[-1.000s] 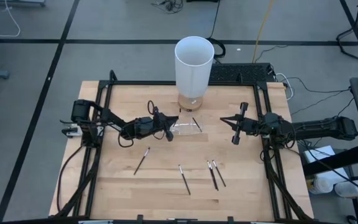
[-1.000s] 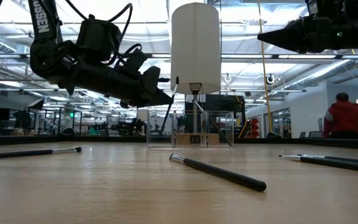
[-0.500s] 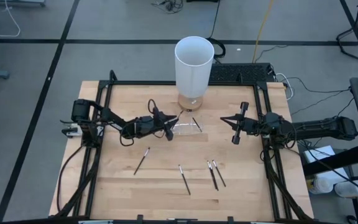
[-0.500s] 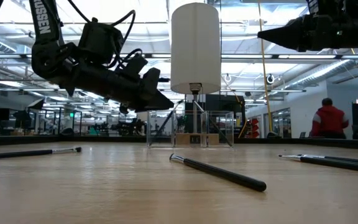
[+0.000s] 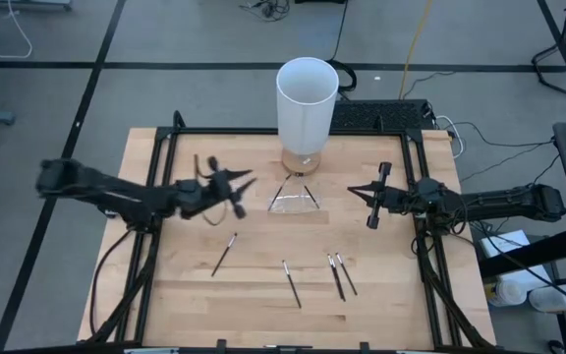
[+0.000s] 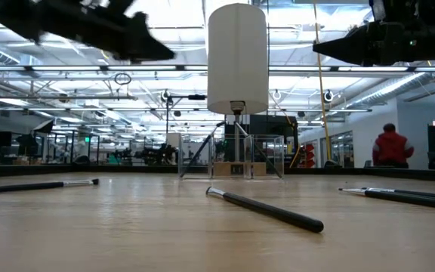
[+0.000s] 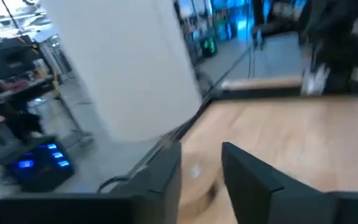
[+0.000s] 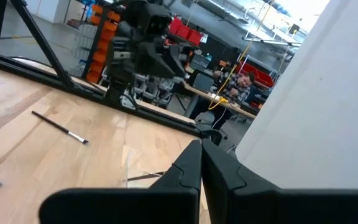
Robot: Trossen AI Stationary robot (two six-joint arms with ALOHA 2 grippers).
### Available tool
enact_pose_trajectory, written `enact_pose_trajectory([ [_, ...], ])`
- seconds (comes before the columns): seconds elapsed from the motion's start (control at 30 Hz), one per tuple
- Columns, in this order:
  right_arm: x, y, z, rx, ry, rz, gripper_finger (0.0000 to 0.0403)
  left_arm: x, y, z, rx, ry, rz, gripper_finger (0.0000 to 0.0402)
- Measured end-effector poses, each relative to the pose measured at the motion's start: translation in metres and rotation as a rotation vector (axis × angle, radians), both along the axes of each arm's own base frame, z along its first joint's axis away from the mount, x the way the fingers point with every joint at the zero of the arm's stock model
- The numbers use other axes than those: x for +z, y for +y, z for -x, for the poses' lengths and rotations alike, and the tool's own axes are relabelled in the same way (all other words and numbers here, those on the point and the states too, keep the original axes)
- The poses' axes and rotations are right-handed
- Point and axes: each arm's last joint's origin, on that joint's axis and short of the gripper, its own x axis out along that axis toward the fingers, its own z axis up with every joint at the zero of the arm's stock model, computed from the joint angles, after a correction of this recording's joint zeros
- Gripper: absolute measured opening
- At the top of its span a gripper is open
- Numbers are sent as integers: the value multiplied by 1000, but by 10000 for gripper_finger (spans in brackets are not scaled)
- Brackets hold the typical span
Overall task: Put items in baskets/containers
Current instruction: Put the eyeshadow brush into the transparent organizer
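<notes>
High view: left gripper [image 5: 239, 187] hangs above the table, fingers apart and empty, arm stretched level toward the clear plastic container [image 5: 294, 201] near the white cylinder [image 5: 308, 103]. Right gripper [image 5: 359, 191] waits closed beside the container. Four sticks [image 5: 291, 283] lie on the table [image 5: 185, 295].

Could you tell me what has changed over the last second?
The left gripper has pulled back from the clear container toward the table's left side, its fingers now apart and empty. The right gripper stays shut beside the container. The four sticks on the table and the white cylinder have not moved.
</notes>
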Motion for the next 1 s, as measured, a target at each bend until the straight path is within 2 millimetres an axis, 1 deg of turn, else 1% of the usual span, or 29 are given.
enact_pose_trajectory([
  [0.1, -2, 0, -1, 0, 17, -1, 0, 9, 2, 28, -2, 38, -17, 76],
  [0.2, -4, 0, -2, -2, 36, 4, 0, 0, 7, 50, 6, 30, -27, 20],
  [0.23, -4, 0, -3, -3, 33, 9, 0, -5, 8, 56, -15, 23, -32, 11],
  [0.37, 0, 0, -3, 2, -14, -20, 0, -28, 16, 73, -56, -61, -20, 9],
  [0.43, 0, 0, -3, 5, -22, -51, 0, -40, 18, 81, -76, -127, -6, 5],
  [0.47, 0, 0, -3, 6, -23, -62, 0, -42, 19, 84, -97, -182, -10, 4],
  [0.57, 1, 0, -4, 10, -35, -78, 0, -41, 20, 92, -196, -359, 2, 6],
  [0.67, 6, 2, -4, 44, -95, -108, 0, -43, 19, 94, -239, -391, 18, 4],
  [0.77, 15, 11, -5, 183, -161, -155, 0, -48, 19, 93, -235, -372, 78, 9],
  [0.83, 23, 20, -8, 244, -168, -163, 0, -51, 19, 92, -247, -356, 133, 12],
  [0.9, 36, 32, -17, 262, -131, -188, 0, -57, 18, 90, -270, -316, 194, 13],
  [1.0, 65, 55, -38, 241, 31, -244, 0, -61, 15, 89, -324, -296, 277, 10],
])
